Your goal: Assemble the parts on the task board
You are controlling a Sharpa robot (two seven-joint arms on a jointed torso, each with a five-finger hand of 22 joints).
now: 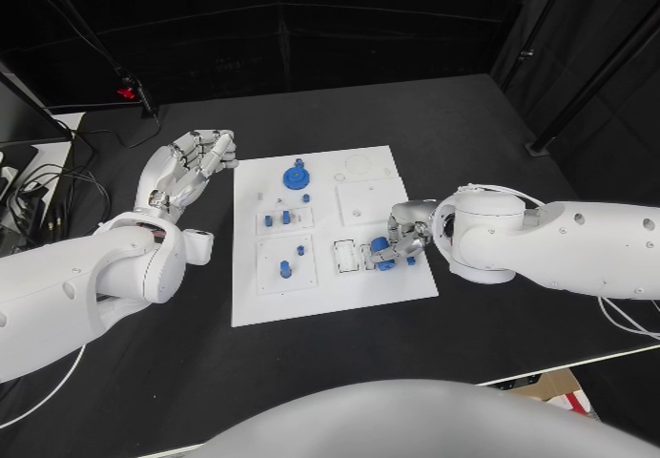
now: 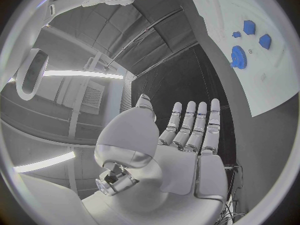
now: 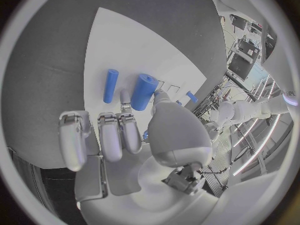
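The white board point(image 1: 330, 286) lay mid-counter point(image 1: 454, 124), black curtains behind. The left hand point(image 1: 190, 164) lay beside it, fingers straight, empty. The right hand point(image 1: 396, 239) pinched a blue part point(image 1: 383, 256) over the board's right side.

Left hand point(image 1: 190, 162) is on its side, fingers point(image 2: 194, 125) extended, beside the task board point(image 1: 330, 286); right hand point(image 1: 396, 240) is curling fingers point(image 3: 112, 135) over the board.

The black table point(image 1: 344, 124) fills most of the head view. On it, in the middle of the frame, lies the white task board point(image 1: 330, 296), flat. Some black cables point(image 1: 41, 186) lie at the left edge of the frame.
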